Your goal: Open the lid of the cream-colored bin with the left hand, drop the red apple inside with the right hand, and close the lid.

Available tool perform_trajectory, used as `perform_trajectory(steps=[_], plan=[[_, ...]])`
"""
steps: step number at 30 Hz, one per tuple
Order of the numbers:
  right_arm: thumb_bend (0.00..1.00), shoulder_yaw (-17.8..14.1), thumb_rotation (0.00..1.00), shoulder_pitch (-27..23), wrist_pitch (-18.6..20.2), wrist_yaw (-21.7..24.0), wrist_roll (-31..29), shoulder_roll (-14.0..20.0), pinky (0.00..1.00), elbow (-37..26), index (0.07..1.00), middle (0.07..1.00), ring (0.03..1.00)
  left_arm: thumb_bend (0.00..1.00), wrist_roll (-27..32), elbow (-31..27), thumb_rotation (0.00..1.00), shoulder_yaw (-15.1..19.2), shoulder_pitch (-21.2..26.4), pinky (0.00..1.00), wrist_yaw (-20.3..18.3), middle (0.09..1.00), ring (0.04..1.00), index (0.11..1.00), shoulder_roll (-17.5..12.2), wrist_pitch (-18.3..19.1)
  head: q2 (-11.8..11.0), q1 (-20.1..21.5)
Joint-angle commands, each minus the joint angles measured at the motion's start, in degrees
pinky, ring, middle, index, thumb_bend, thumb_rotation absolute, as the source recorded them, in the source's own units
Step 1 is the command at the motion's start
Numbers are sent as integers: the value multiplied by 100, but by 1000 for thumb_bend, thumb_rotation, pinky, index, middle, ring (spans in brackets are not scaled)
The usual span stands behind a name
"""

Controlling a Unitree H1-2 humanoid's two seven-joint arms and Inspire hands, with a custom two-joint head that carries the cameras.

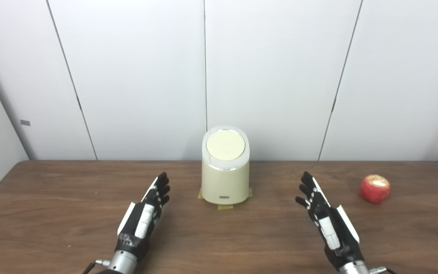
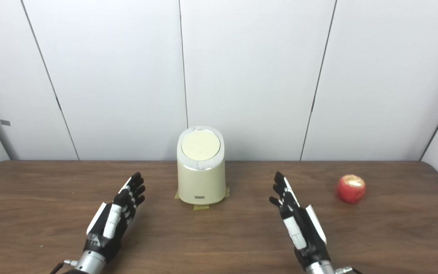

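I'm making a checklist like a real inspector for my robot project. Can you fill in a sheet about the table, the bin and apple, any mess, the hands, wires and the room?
Surface: brown wooden table, bare between the things.
Job's things: cream-colored bin stands upright at the middle back, lid shut; red apple lies on the table to the right, apart from the bin.
Clutter: only yellowish tape bits under the bin's base.
Hands: left hand open, empty, left of the bin; right hand open, empty, between bin and apple. Neither touches a thing.
Cables: a thin dark wire by the left wrist.
Surroundings: white wall panels behind the table.
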State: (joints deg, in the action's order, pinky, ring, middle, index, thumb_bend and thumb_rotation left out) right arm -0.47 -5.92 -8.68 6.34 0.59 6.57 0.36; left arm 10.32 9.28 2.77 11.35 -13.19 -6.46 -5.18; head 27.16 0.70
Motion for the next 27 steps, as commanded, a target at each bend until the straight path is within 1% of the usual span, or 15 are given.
perform_trajectory(steps=[1,5,15,18,21,24,27], plan=[[845,-15,1000,-185,-246,-18,-32,43,903,-160,1000,1000,979,927,35,40,873,-17,79,1000,-2,1000,1000,1000,37,-184,13,-7],[841,2,1000,-194,-292,-6,-15,56,903,-113,1000,1000,980,923,51,14,876,-31,84,1000,-25,1000,1000,1000,30,-132,14,-7],[850,16,1000,-192,-277,-11,-20,33,886,-112,1000,1000,973,935,-4,44,875,-47,83,1000,-19,1000,1000,1000,20,-173,20,-10],[840,13,1000,-203,-270,-2,-43,36,886,-100,1000,1000,973,990,-160,39,850,-84,90,1000,41,1000,1000,1000,-2,-279,26,-22],[841,23,1000,-217,-277,9,-21,58,897,-60,1000,1000,977,1000,-295,-97,833,-106,102,1000,121,1000,1000,1000,6,-290,4,-18],[841,18,1000,-235,-308,7,-26,63,902,-10,1000,1000,976,1000,-243,-196,830,-91,126,1000,135,1000,1000,1000,24,-267,-4,-25],[841,18,1000,-247,-334,5,-21,69,900,13,1000,1000,975,1000,-255,-263,853,-84,200,1000,159,1000,1000,1000,-6,-242,-7,-54]])
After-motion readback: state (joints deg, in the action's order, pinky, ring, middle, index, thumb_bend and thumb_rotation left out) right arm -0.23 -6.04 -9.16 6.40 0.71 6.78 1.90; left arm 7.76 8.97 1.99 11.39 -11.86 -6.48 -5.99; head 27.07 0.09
